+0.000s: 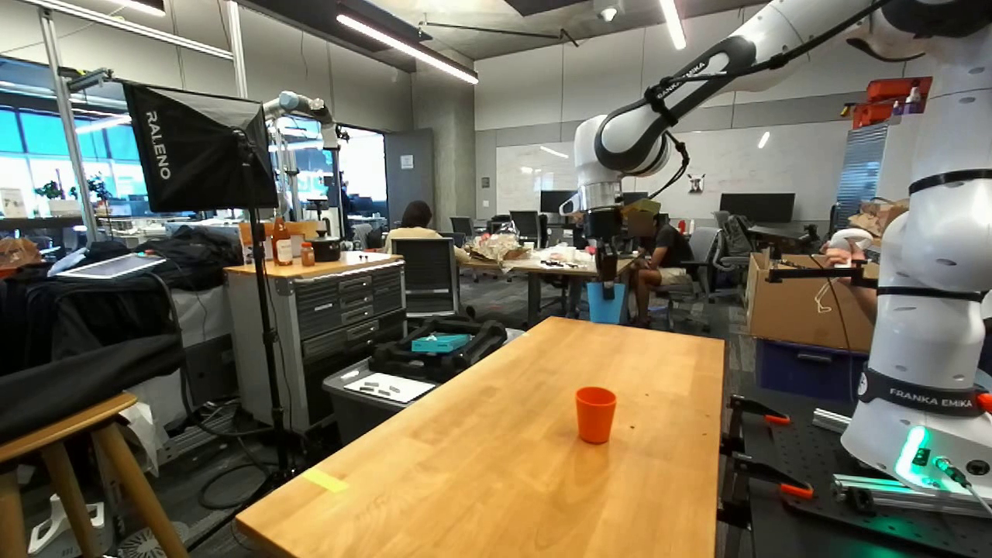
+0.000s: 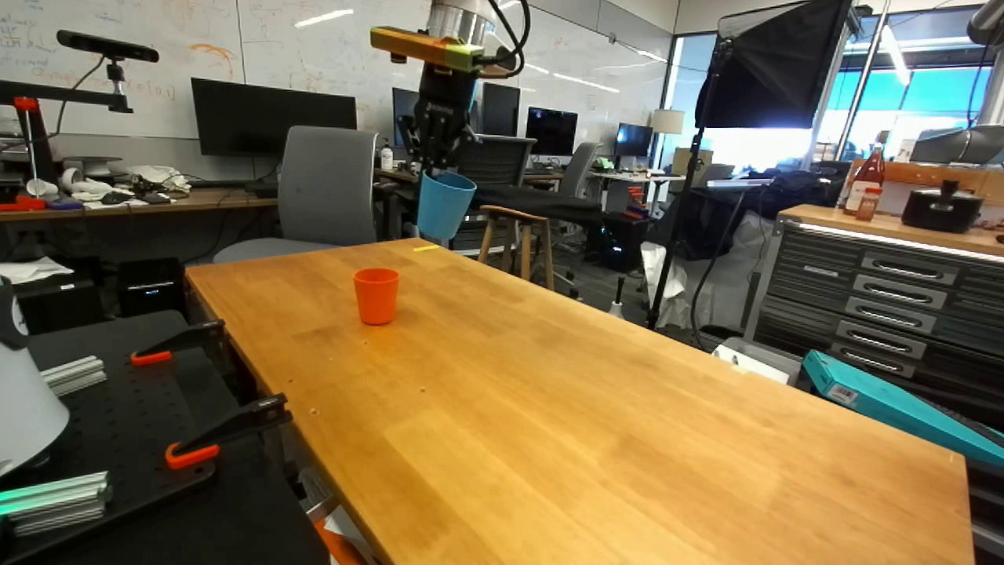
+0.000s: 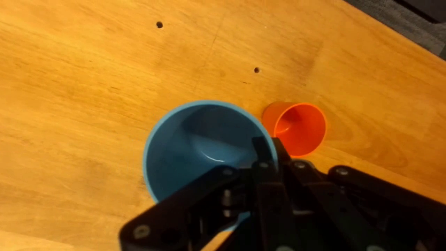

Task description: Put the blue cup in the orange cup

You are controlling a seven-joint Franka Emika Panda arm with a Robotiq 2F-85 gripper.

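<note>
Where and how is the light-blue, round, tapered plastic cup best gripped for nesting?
Likely its rim, from above. The blue cup has its open mouth facing mostly up, so its thin wall can be pinched inside and out, as the end effector does now. Its narrower base is then free to enter the upright orange, round, tapered plastic cup.

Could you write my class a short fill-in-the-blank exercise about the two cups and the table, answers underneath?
1. Of the blue cup and the orange cup, the gripper holds the ____ one.
2. Of the two cups, only the ____ one stands on the table.
3. The orange cup's open end faces up, not ____.
Missing words: blue; orange; down.
</note>
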